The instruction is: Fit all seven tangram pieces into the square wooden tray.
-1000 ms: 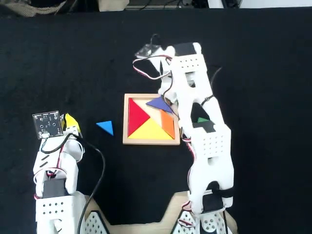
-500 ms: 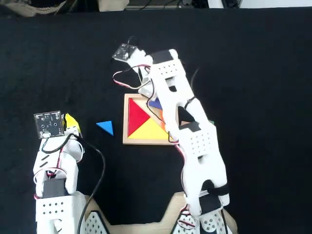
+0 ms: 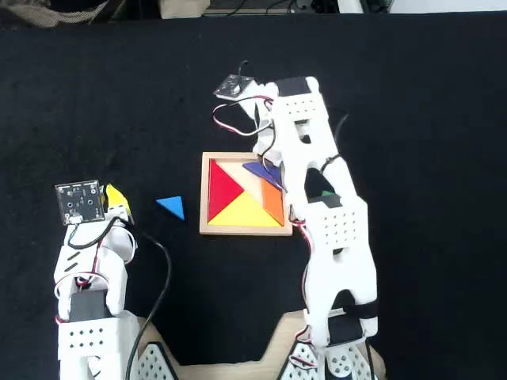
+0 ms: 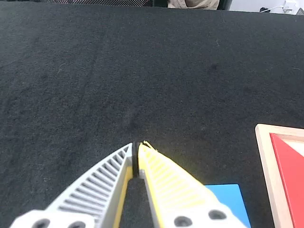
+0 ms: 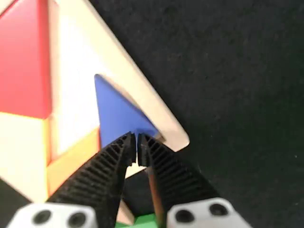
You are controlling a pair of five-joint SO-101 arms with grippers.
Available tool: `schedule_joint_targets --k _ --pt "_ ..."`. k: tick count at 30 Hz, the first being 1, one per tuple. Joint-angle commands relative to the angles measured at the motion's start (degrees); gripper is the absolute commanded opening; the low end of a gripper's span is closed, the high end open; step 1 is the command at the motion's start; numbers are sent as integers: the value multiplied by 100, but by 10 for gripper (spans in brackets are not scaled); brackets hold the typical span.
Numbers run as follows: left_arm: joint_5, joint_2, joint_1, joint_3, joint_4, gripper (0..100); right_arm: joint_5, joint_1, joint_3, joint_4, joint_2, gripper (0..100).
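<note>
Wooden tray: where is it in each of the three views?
High view: wooden tray mid-table, partly under the right arm.
Left wrist view: tray corner past the light blue triangle.
Right wrist view: tray corner holding the dark blue triangle, at the right end effector's tip.
Shared landmark: the red triangle inside the tray.

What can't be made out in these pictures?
1. High view: the right arm covers the wooden tray's right side and most of the green piece.
2. Right wrist view: the right gripper hides the dark blue triangle's corner; flat or tilted, unclear.
3. Left wrist view: the left gripper and picture edge cut off the light blue triangle.
</note>
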Motion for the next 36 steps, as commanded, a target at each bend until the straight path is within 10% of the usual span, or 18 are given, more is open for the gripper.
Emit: schedule_joint_targets --k 1,36 --pt "-53 -44 57 4 -114 29 62 -167 -374 299 -365 11" --pt "-53 -44 57 4 -114 29 70 -712 -101 132 31 11"
